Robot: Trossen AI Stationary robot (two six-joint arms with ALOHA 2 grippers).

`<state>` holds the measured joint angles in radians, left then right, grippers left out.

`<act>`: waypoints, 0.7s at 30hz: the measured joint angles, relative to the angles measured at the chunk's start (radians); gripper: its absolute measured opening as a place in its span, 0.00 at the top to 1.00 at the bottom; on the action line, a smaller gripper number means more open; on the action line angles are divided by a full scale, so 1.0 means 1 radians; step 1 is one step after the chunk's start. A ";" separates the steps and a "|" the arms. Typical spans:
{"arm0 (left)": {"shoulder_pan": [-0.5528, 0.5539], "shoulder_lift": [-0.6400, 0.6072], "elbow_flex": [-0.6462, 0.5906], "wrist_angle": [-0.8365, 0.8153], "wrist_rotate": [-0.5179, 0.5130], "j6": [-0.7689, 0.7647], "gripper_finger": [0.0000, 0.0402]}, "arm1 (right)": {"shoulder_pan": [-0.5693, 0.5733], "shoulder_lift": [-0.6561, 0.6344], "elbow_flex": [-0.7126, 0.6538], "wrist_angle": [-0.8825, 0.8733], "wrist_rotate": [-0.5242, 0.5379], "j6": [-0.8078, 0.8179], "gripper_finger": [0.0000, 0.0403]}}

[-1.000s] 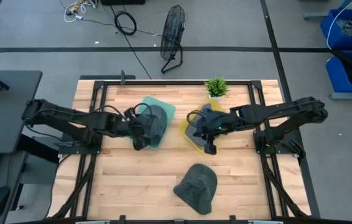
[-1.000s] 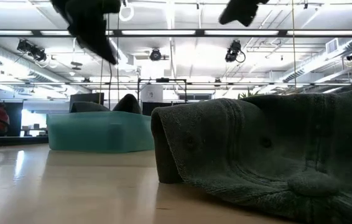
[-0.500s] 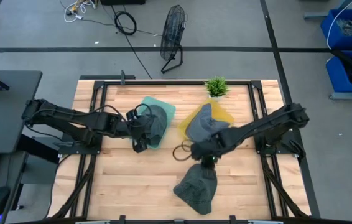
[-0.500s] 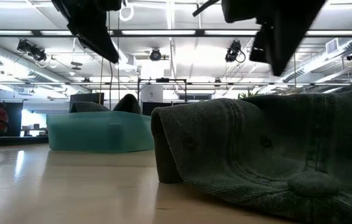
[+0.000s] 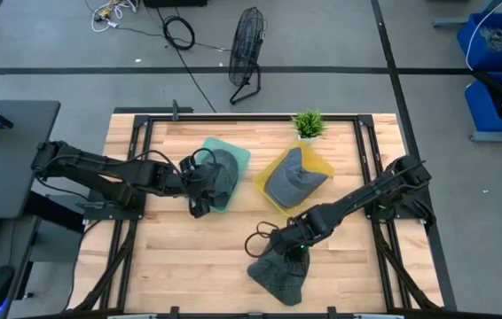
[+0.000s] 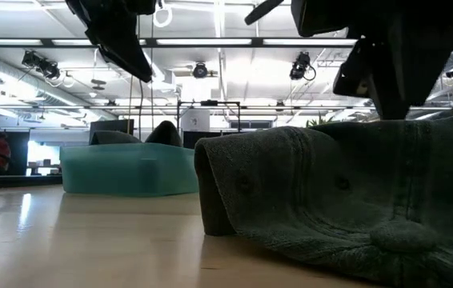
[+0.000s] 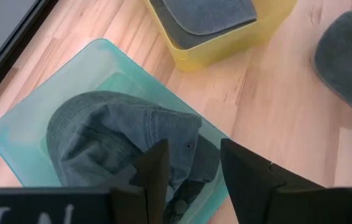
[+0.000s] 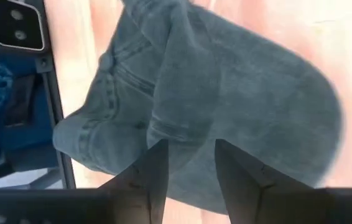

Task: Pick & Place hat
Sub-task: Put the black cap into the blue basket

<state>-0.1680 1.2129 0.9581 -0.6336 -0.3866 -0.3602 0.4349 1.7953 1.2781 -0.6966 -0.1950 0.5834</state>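
A dark grey hat (image 5: pixel 273 276) lies crumpled on the wooden table near its front edge, and it fills the lower right of the low view (image 6: pixel 338 192). My right gripper (image 5: pixel 288 255) hovers open just over the hat's far side, and its fingers straddle a fold in the right wrist view (image 8: pixel 191 165). I cannot tell whether they touch the hat. My left gripper (image 5: pixel 200 197) is open above a second grey hat (image 7: pixel 120 137) that lies in the teal bin (image 5: pixel 238 155). A third hat (image 5: pixel 294 180) rests in the yellow bin (image 5: pixel 264 182).
A small green plant (image 5: pixel 309 124) stands at the table's far edge behind the yellow bin. The black frame rails (image 5: pixel 145 159) run along the table's left and right sides. Bare wood (image 5: pixel 189 257) lies at the near left.
My right gripper has left the yellow bin, swung toward the table's near edge and come down over the hat lying there. The hat in the yellow bin now shows uncovered.
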 joint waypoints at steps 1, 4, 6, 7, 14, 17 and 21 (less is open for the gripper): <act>0.000 0.000 0.000 -0.001 0.000 -0.004 0.63 | 0.004 0.008 0.000 0.013 -0.008 0.000 0.67; -0.005 0.000 0.000 -0.002 0.000 -0.015 0.63 | 0.016 0.020 0.000 0.042 -0.031 0.004 0.67; -0.011 0.000 0.000 -0.004 0.000 -0.015 0.63 | 0.022 0.020 0.000 0.058 -0.031 0.010 0.67; -0.015 0.000 0.000 -0.007 0.000 -0.015 0.63 | 0.025 0.020 0.000 0.059 -0.030 0.015 0.67; -0.042 0.000 0.000 -0.007 0.001 -0.014 0.63 | 0.052 0.020 0.000 0.057 0.016 0.039 0.67; -0.046 0.000 0.000 -0.007 0.000 -0.013 0.63 | 0.059 0.020 0.000 0.057 0.055 0.071 0.67; -0.046 0.000 0.000 -0.006 0.000 -0.014 0.63 | 0.071 0.020 0.000 0.049 0.094 0.097 0.67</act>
<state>-0.2138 1.2129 0.9581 -0.6392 -0.3862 -0.3740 0.5061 1.8156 1.2781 -0.6476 -0.1006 0.6801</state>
